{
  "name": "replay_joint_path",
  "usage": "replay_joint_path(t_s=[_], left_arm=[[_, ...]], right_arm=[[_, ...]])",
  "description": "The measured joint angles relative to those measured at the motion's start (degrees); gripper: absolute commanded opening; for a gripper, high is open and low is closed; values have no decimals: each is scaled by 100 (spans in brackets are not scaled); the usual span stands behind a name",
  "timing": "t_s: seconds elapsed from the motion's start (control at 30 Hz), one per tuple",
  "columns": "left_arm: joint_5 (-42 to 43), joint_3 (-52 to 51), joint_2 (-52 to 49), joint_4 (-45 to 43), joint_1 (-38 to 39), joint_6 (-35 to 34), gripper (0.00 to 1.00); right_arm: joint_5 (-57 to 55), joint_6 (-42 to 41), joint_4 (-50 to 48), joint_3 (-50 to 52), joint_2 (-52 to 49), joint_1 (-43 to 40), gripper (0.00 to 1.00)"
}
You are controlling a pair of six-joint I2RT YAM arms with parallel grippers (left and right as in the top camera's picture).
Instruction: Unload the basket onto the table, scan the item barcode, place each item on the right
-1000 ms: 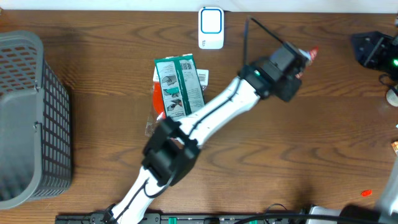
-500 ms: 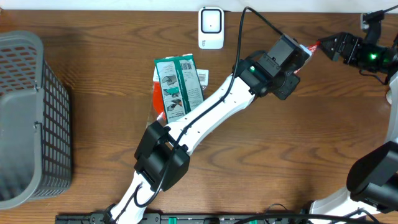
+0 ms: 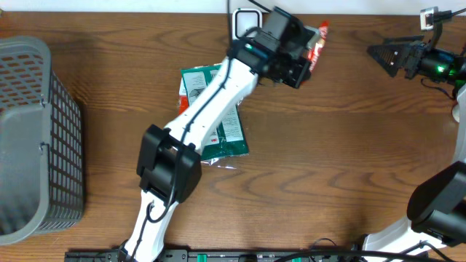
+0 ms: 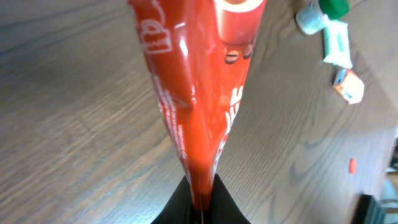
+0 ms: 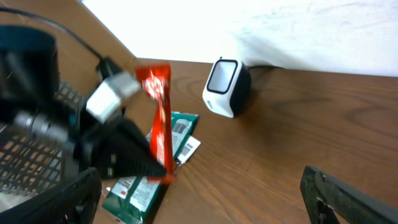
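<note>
White left arm [image 3: 211, 109], black joints [image 3: 169, 164], claw [image 4: 200, 206]

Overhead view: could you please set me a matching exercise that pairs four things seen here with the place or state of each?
Things:
1. red packet
2. green packet
3. grey basket
4. right pincer

Places or states:
A. open, holding nothing
B. at the left edge of the table
C. lying flat, partly under the left arm
D. gripped by the left pincer

Pairs: 1-D, 2-C, 3-B, 4-A.
</note>
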State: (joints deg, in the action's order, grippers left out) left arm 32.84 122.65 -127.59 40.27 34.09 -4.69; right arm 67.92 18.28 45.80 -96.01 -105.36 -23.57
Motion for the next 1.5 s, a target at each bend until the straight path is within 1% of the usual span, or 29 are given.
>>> replay_joint_path(t_s=[0.13,0.4,0.5,0.63,0.73,0.8,0.93,1.17,1.5], left_arm=[[271,0,81,17,-205,-26,7],[474,0,472,24,-199,-68,7],[479,0,492,39,-201,-72,7],[481,0,492,153,-201,-92,7],[479,0,492,240,-201,-107,7],[481,0,492,256,-201,-109,7],[481,0,492,280,-199,-107,7],[494,0,492,280,-188,-131,7],[496,0,492,280,-160,-136,7]], right_arm=[[168,72,136,-2,-332,72,99],[1405,109,0,0,-1397,678,99],[1633,107,-42,7,-1504,918,99],[1843,-33,-428,7,-1502,1071,99],[1910,-365,-859,7,-1502,1071,99],[1941,-645,-1172,4,-1502,1064,95],[1985,-1235,-1740,7,-1502,1064,84],[2011,-2229,-2680,7,-1502,1123,82],[2039,-3418,-3932,7,-1502,1613,77]])
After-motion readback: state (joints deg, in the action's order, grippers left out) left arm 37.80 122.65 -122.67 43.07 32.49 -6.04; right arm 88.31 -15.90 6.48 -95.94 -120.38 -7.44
